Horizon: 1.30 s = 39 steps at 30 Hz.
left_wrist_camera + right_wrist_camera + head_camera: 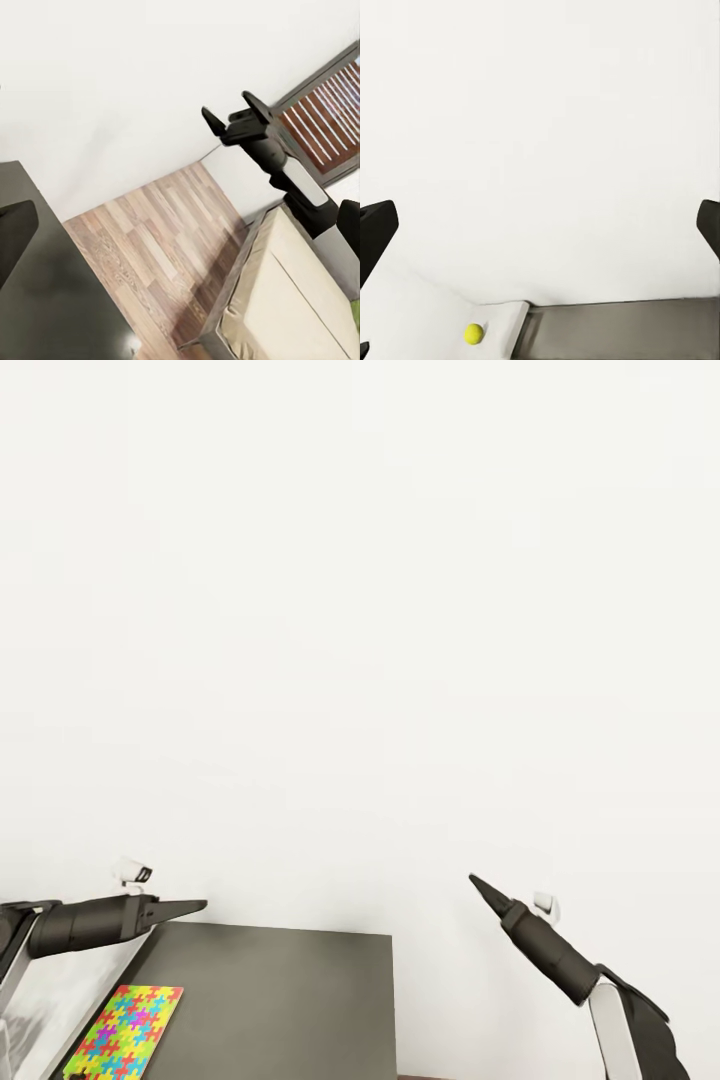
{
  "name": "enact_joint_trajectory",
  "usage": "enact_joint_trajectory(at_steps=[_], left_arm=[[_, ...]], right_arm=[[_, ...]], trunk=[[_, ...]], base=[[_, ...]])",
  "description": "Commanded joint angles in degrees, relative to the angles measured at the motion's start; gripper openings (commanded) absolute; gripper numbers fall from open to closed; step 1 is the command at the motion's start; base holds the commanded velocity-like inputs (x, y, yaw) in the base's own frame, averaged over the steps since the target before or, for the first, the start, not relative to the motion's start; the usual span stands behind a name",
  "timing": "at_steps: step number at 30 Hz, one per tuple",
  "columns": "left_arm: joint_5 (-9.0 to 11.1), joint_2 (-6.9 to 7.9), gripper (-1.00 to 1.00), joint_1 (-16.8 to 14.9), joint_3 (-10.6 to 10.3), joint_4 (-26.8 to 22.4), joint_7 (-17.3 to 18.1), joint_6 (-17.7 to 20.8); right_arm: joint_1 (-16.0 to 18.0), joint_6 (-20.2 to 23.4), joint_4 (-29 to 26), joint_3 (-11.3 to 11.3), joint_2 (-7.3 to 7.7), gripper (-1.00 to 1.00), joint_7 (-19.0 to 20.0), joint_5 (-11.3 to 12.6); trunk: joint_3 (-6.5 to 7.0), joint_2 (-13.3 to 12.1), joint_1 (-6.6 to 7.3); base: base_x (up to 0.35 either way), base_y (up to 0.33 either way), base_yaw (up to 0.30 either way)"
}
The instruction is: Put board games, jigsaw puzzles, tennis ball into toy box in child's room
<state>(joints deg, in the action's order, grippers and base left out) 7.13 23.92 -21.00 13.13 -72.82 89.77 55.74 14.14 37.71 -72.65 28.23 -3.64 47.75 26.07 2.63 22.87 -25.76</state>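
Note:
One jigsaw puzzle (125, 1030), a bright multicoloured square, lies flat on the dark grey part of the table (290, 1000), near its left side. My left gripper (190, 908) hovers open above the table's far left corner, holding nothing. Off the table's right edge, my right gripper (482, 886) is raised and open, also empty; the left wrist view catches it (226, 106) with its fingers apart. The tennis ball (473, 333) rests on the pale desk top (412, 315), well below the right gripper. The bed (300, 300) with its beige mattress stands on the floor beyond.
A plain white wall (360, 610) stands close behind the table. A white slanted panel (30, 1030) borders the dark section at the left. Wood-plank floor (165, 232) lies between table and bed. A dark-framed window (330, 112) is behind the bed.

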Motion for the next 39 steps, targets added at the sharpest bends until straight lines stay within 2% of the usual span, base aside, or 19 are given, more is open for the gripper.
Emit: enact_joint_trajectory(at_steps=[1, 5, 9, 17, 20, 22, 23, 26, 27, 30, 33, 34, 39], left_arm=[[-0.1, -0.06, 1.00, 0.0, 0.0, 0.0, 0.2, 0.6], [-0.1, -0.31, 1.00, 0.0, 0.1, 0.2, 0.2, 0.6], [-0.1, -0.40, 1.00, 0.0, 0.1, 0.4, 0.2, 0.7], [-0.8, -0.39, 1.00, -0.1, 0.3, 0.5, 0.2, 1.0], [-1.6, -0.37, 1.00, -0.1, 0.5, 0.6, -2.6, 1.0], [-1.8, -0.37, 1.00, -0.3, 0.5, 0.6, -5.1, 1.1], [-2.0, -0.37, 1.00, -0.5, 0.5, 0.6, -7.9, 1.2], [-2.1, -0.43, 1.00, -0.8, 0.5, 0.6, -12.6, 1.3], [-2.1, -0.58, 1.00, -1.0, 0.5, 0.7, -16.1, 1.3], [-2.1, -1.41, 1.00, -1.2, 0.4, 0.7, -22.1, 1.2], [-2.2, -3.11, 1.00, -1.2, 0.3, 1.3, -28.6, 1.0], [-2.2, -4.49, 1.00, -1.3, 0.3, 1.9, -33.0, 0.7], [-2.4, -7.76, 1.00, -1.4, 0.2, 3.9, -42.8, -1.8]], right_arm=[[0.0, 0.9, -0.3, 0.1, -0.05, 1.00, -1.6, 0.2], [0.0, 2.6, -2.1, 0.0, -0.08, 1.00, -8.2, 0.2], [0.0, 3.3, -3.3, -0.6, 0.03, 1.00, -10.6, 0.4], [0.0, 3.8, -4.3, -1.3, 0.11, 1.00, -11.1, 0.4], [0.0, 3.8, -4.4, -1.4, 0.12, 1.00, -9.9, 0.5], [0.0, 3.8, -4.5, -1.4, 0.12, 1.00, -8.9, 0.4], [0.0, 3.7, -4.5, -1.4, 0.12, 1.00, -7.9, 0.4], [0.0, 3.7, -4.8, -1.3, 0.12, 1.00, -6.4, 0.4], [0.0, 3.7, -5.3, -1.2, 0.13, 1.00, -5.7, 0.4], [-0.1, 3.8, -6.3, -1.2, 0.13, 1.00, -5.1, 0.4], [-0.1, 3.8, -7.2, -1.1, 0.13, 1.00, -4.7, 0.4], [-0.2, 3.8, -7.7, -1.1, 0.13, 1.00, -4.6, 0.4], [-0.8, 3.9, -8.3, -1.1, 0.13, 1.00, -4.4, 0.4]], trunk=[[-0.03, 0.0, -0.02], [-0.03, 0.0, -0.02], [-0.03, 0.0, -0.02], [-0.03, 0.0, -0.02], [-0.03, 0.0, -0.02], [-0.03, 0.0, -0.02], [-0.03, 0.0, -0.02], [-0.03, 0.0, -0.02], [-0.03, 0.0, -0.02], [-0.03, 0.0, -0.02], [-0.07, 0.0, -0.02], [-0.11, 0.0, -0.02], [-0.45, 0.0, -0.02]], base=[[0.000, 0.000, 0.000], [0.000, 0.000, 0.000], [0.000, 0.000, 0.000], [0.000, 0.000, 0.000], [0.000, 0.000, 0.000], [0.000, 0.000, 0.000], [0.000, 0.000, 0.000], [0.000, 0.000, 0.000], [0.000, 0.000, 0.000], [0.000, 0.000, 0.000], [0.000, 0.000, 0.000], [0.000, 0.000, 0.000], [0.000, 0.000, 0.000]])
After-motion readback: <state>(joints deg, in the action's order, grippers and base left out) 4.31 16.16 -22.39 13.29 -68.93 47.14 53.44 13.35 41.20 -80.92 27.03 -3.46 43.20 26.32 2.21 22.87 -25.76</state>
